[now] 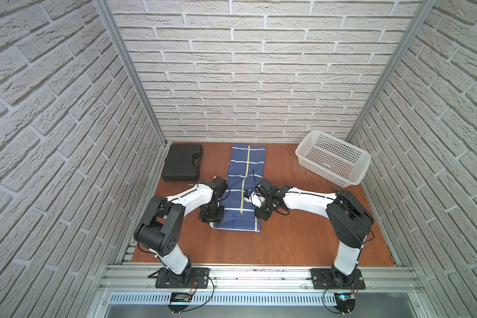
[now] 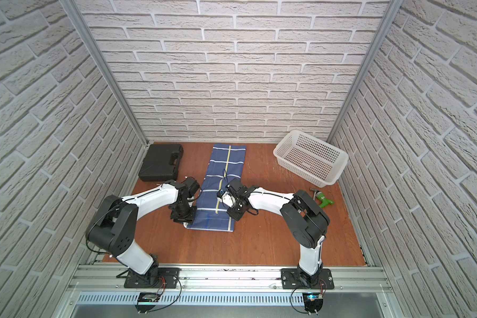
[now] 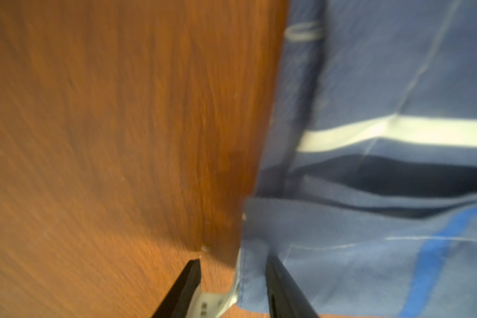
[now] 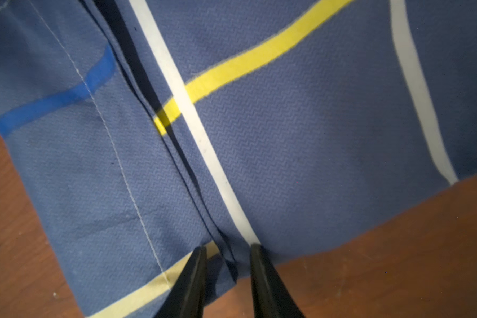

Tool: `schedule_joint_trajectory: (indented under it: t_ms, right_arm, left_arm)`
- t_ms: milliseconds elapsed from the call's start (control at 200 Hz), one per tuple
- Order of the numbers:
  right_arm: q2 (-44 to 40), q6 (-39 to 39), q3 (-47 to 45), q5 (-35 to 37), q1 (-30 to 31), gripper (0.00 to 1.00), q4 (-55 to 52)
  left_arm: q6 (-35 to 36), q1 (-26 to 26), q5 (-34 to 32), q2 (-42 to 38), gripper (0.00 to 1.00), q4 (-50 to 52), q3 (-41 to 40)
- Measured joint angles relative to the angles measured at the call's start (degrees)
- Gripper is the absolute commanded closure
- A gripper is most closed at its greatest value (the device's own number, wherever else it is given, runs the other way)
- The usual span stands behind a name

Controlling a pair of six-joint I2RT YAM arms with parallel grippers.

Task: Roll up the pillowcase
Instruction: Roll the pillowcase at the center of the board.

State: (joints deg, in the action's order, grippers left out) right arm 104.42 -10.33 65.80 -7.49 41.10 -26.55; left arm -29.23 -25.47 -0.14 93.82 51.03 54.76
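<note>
Left wrist view: left pincer [image 3: 233,263] half open, astride the pillowcase [image 3: 383,82] at its 9 o'clock edge — gripping nothing. Right pincer [image 4: 228,247] likewise at 3 o'clock, both seemingly placed to start the roll.

Both top views: even, bright light, sharp; brick walls [image 1: 53,110] bow toward the frame edges. Left wrist view: blurred throughout, bench [image 3: 94,137] grain smeared, dark shadow beside pillowcase [image 3: 369,68]. Right wrist view: crisp weave, fingers [image 4: 187,286] slightly soft.
</note>
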Motion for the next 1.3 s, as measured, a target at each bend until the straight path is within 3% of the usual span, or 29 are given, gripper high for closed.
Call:
schedule_joint_trajectory:
  t_ms: [175,370,505,655,920,1065,1205,1300]
  right_arm:
    - [-7.87,-2.73,-0.04,3.41,2.45,0.57,0.22]
    - [-13.57,-6.08,-5.14,2.25,8.0,0.52,6.1]
    - [-12.35,-8.9,-10.03,2.71,13.86,0.48,9.75]
    - [-7.45,-11.98,-9.38,6.43,18.82,0.46,13.75]
    - [-0.26,-16.52,-7.17,13.6,20.92,0.45,18.05]
    - [0.87,-18.56,-6.27,17.94,22.21,0.52,18.64]
    - [1.29,-19.8,-5.84,20.22,22.56,0.78,17.79]
    - [1.27,-19.63,-5.11,19.63,22.56,0.85,15.72]
  left_arm:
    - [0.0,0.0,-0.09,0.02,0.57,-0.04,0.0]
    - [-0.11,0.24,0.35,0.35,0.57,-0.31,0.02]
    - [-0.2,1.31,1.18,0.33,0.57,-0.5,0.02]
    - [-0.17,2.4,2.21,0.33,0.57,-0.74,0.02]
    - [0.11,3.08,3.02,0.33,0.56,-0.7,0.28]
    - [0.31,3.37,3.02,0.33,0.55,-0.68,0.52]
    - [0.57,3.34,2.99,-0.09,0.49,-0.33,0.81]
    - [0.74,3.34,2.69,-1.44,0.44,0.39,2.21]
